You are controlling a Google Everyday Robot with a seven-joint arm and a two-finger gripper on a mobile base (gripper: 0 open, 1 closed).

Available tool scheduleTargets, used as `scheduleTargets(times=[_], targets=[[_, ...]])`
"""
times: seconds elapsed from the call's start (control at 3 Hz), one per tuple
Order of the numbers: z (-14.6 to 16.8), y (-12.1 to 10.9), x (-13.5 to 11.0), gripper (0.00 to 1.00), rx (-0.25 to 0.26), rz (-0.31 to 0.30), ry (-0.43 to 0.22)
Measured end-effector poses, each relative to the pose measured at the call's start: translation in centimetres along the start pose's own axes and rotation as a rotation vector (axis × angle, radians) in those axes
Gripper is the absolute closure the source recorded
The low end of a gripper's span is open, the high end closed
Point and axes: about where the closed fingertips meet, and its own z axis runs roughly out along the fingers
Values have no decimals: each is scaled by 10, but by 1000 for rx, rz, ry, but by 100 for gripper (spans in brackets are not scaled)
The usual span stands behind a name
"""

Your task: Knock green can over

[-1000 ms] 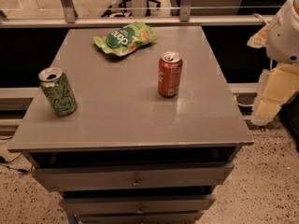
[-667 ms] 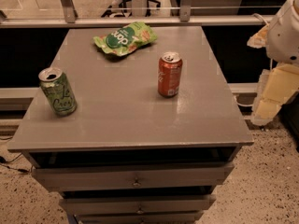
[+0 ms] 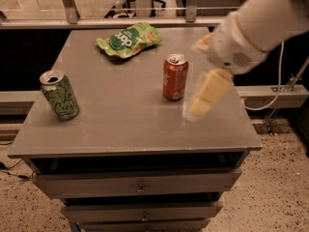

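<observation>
The green can (image 3: 60, 95) stands upright, slightly tilted in view, near the left edge of the grey table (image 3: 120, 124). It is light green with dark scribbly lettering and a silver top. My gripper (image 3: 206, 94) hangs blurred over the right part of the table, just right of the red-orange soda can (image 3: 175, 77) and far to the right of the green can. It holds nothing that I can see.
A flat green snack bag (image 3: 129, 39) lies at the back middle of the table. The table has drawers (image 3: 140, 186) below its front edge. A rail and a cable run behind and to the right.
My arm has swung in from the right side over the table, and the gripper now sits beside the red-orange can. The cans and bag have not moved.
</observation>
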Motion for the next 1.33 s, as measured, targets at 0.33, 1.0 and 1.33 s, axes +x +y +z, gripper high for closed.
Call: scheduleTargets(times=[0.33,1.0,1.33], targets=[[24,-10,-61,0,-6,-62,-133],[38,-13,-80,0,-16,-71,-192],[73,-19,-128,0,-54,-87,-324]])
